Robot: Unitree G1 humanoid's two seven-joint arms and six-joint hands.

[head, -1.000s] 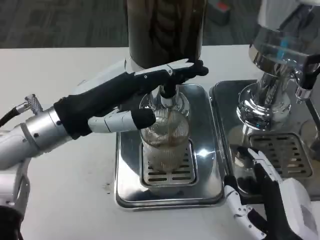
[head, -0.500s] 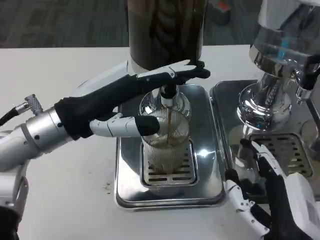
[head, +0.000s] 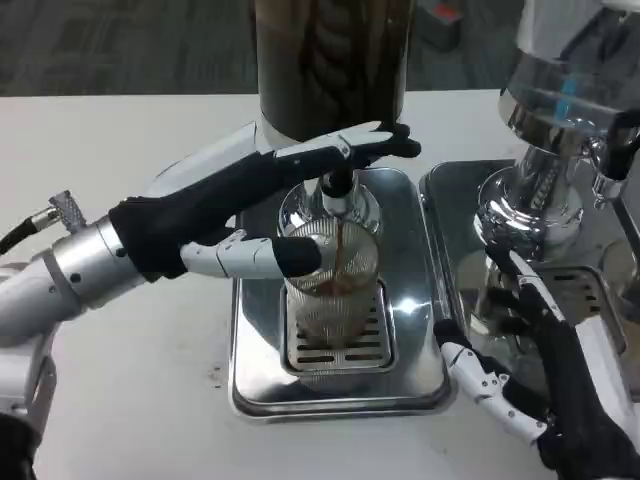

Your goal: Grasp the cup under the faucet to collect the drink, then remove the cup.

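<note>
Cup [head: 333, 290] under the faucet [head: 337, 190], below the left hand [head: 265, 205].

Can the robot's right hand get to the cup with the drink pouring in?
Probably yes. The right hand lies open beside the tray, with bare tray between it and the cup. The left hand is above the cup, at the faucet.

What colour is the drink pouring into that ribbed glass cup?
Dark brown, like coffee or tea: a thin stream falls into the clear ribbed cup, seen in the head view.
</note>
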